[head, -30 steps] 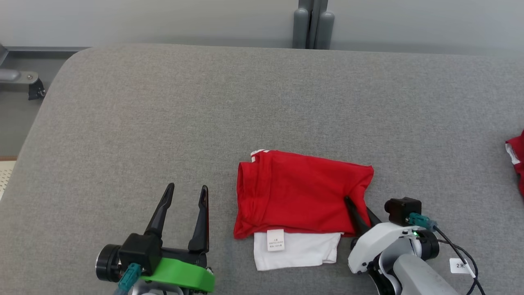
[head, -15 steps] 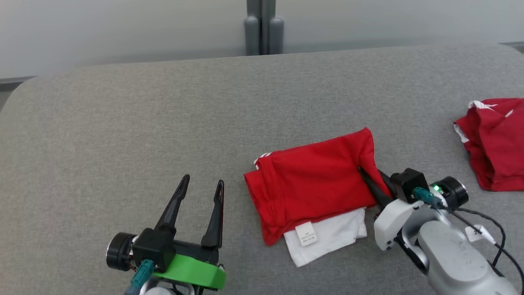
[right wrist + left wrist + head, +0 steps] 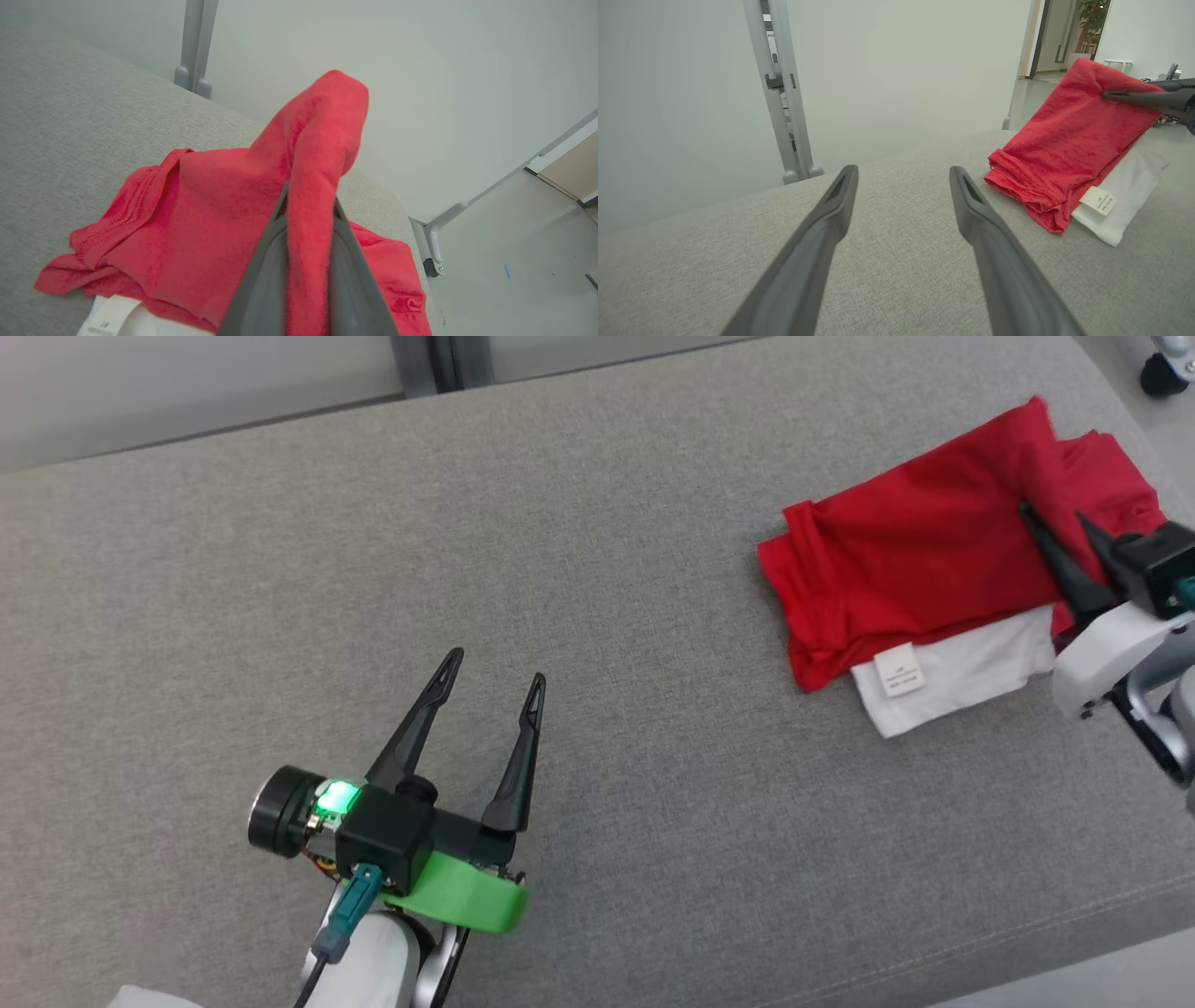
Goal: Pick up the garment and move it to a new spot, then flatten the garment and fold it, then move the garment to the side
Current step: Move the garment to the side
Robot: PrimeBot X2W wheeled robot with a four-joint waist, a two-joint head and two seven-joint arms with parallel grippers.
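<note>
On the grey padded table (image 3: 560, 551), the folded red garment (image 3: 896, 560) lies near the far right corner, beside another red cloth (image 3: 1116, 476), its raised edge pinched by the right gripper (image 3: 1053, 513), while the left gripper (image 3: 498, 667) hovers spread wide, well apart.

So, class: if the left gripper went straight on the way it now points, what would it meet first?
Probably nothing close: the left gripper, open, points across the grey padded surface towards its far edge. The red garment lies off to its right. Depth is unclear.
</note>
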